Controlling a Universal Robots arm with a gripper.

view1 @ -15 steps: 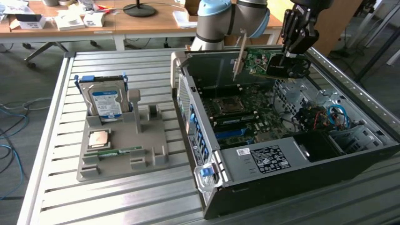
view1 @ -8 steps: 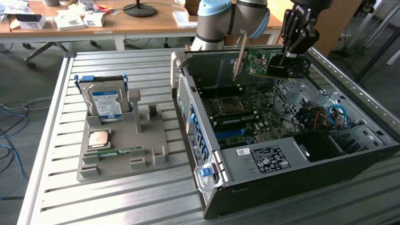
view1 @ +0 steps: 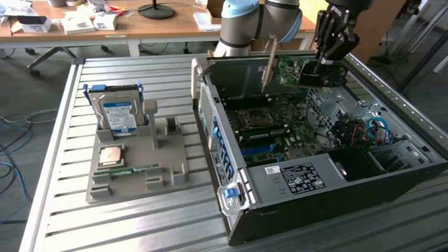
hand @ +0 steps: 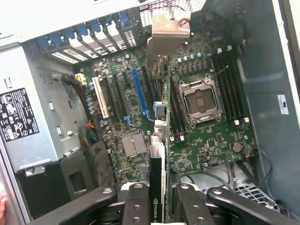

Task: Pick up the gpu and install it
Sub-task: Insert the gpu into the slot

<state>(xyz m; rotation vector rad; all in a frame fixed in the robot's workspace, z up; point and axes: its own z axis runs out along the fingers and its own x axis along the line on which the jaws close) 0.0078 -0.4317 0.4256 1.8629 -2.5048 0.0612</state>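
End effector clamped on the gpu; wrist view has the card edge-on between the fingers. I read the card as hanging above the open computer case, over its motherboard, not seated. Hard drive stands upright outside the case on the counter.

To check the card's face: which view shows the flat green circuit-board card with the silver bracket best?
The exterior view: the flat green circuit-board card shows its broad face there, gripped in the pincer over the open black computer case. The wrist view shows it edge-on, between the pincer's fingers.
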